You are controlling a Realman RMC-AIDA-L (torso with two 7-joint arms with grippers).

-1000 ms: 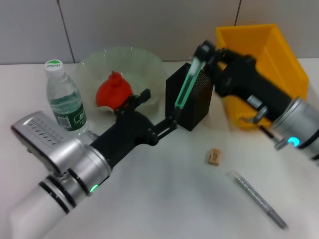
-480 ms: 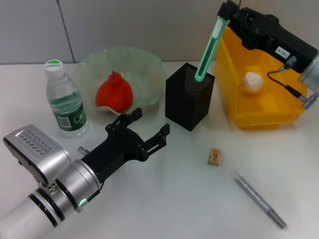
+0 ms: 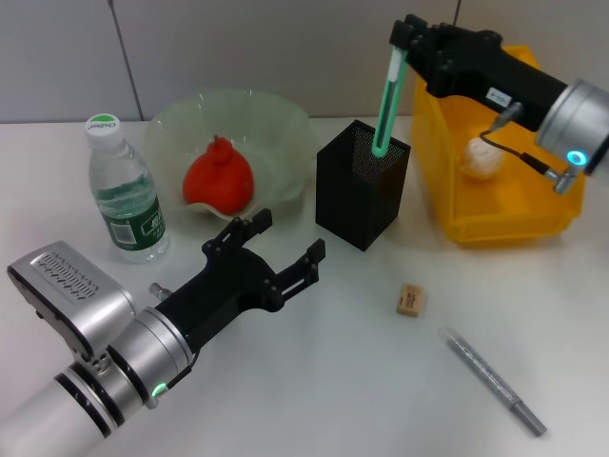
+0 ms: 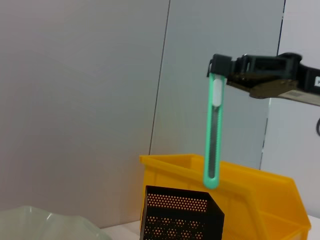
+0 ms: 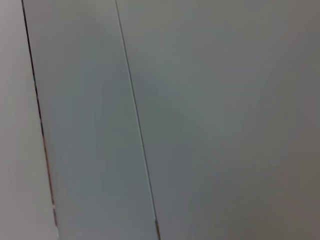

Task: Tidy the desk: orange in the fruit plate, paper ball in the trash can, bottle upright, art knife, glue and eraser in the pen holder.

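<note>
Right gripper (image 3: pixel 398 43) grips the green art knife (image 3: pixel 385 105) by its top, hanging upright over the pen holder (image 3: pixel 360 200), tip at the rim. Left gripper (image 3: pixel 276 252) idles over the desk, jaws wide, empty. Done: orange (image 3: pixel 218 178) in plate (image 3: pixel 276 129), paper ball (image 3: pixel 481 156) in bin (image 3: pixel 533 95), bottle (image 3: pixel 122 190) upright. Left: eraser (image 3: pixel 409 300), glue (image 3: pixel 493 381).

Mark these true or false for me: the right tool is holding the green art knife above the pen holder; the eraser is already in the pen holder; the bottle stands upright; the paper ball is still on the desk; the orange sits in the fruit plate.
1. The right tool holds the green art knife over the pen holder. True.
2. The eraser is in the pen holder. False: it lies on the desk in front of the holder.
3. The bottle stands upright. True.
4. The paper ball is on the desk. False: it lies in the yellow bin.
5. The orange sits in the fruit plate. True.
</note>
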